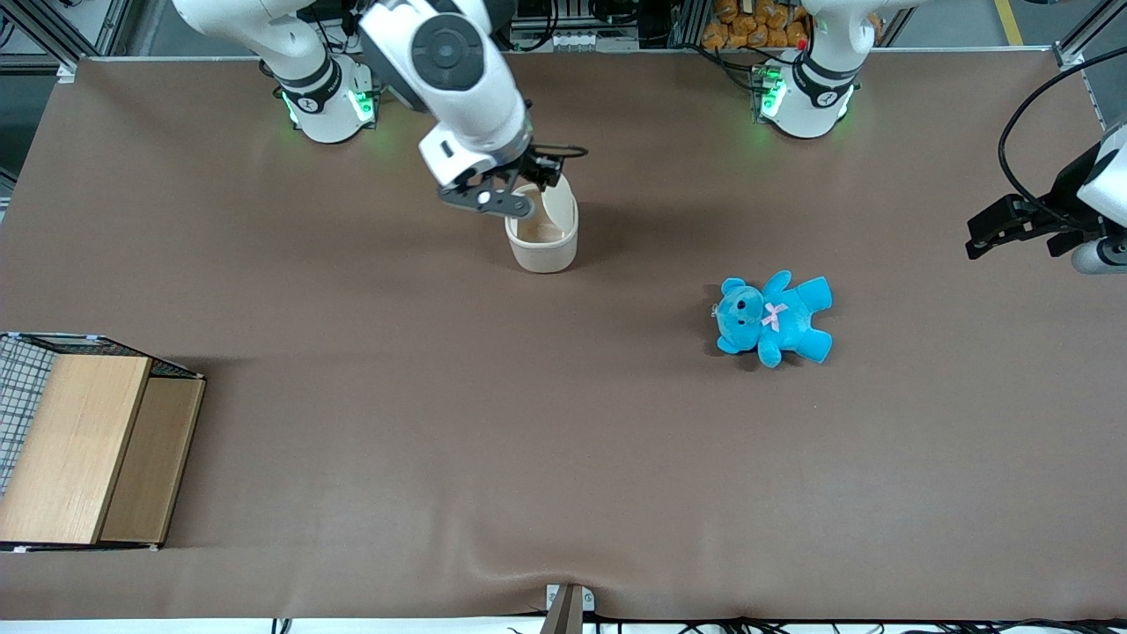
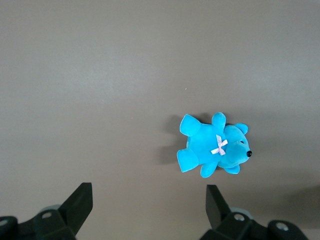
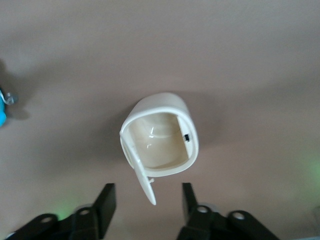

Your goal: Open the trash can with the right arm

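Observation:
The cream-white trash can point(image 1: 546, 245) stands on the brown table with its lid point(image 1: 556, 201) swung up and standing nearly upright, so the inside shows. In the right wrist view the trash can point(image 3: 165, 137) is seen from above, its lid point(image 3: 142, 177) edge-on between the two fingers without touching them. My right gripper point(image 1: 519, 198) hangs well above the can's rim, on the side farther from the front camera. Its fingers point(image 3: 106, 200) are spread apart and hold nothing.
A blue teddy point(image 1: 773, 317) lies on the table toward the parked arm's end, nearer to the front camera than the can; it also shows in the left wrist view point(image 2: 212, 146). A wooden box point(image 1: 88, 449) sits at the working arm's end near the front edge.

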You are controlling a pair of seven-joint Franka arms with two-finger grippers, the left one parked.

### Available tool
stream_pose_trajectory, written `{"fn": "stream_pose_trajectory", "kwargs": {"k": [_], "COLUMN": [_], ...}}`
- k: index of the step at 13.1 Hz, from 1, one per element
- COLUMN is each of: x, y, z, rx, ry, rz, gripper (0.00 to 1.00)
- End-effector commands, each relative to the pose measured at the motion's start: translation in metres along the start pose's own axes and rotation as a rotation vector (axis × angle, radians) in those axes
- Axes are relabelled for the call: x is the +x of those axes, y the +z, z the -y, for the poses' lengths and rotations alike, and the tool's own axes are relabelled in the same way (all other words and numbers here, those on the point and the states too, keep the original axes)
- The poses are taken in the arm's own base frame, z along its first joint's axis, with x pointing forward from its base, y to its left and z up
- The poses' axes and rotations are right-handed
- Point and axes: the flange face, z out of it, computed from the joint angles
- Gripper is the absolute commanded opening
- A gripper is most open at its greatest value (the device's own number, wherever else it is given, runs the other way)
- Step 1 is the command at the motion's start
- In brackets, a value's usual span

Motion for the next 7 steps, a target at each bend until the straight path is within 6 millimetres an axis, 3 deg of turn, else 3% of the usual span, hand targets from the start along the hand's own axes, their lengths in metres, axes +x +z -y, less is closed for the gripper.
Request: {"fn": "stream_pose_trajectory", "kwargs": {"k": [1, 4, 7], "x": [0.036, 0.078, 0.112], "y": [-0.055, -0.094, -0.121], "z": [-0.032, -0.071, -0.112], "rx": [0.023, 0.062, 0.074], "ry": [0.075, 0.09, 0.061], "rz": [0.032, 0.01, 0.0], "gripper": [1.0, 1.0, 1.0]}}
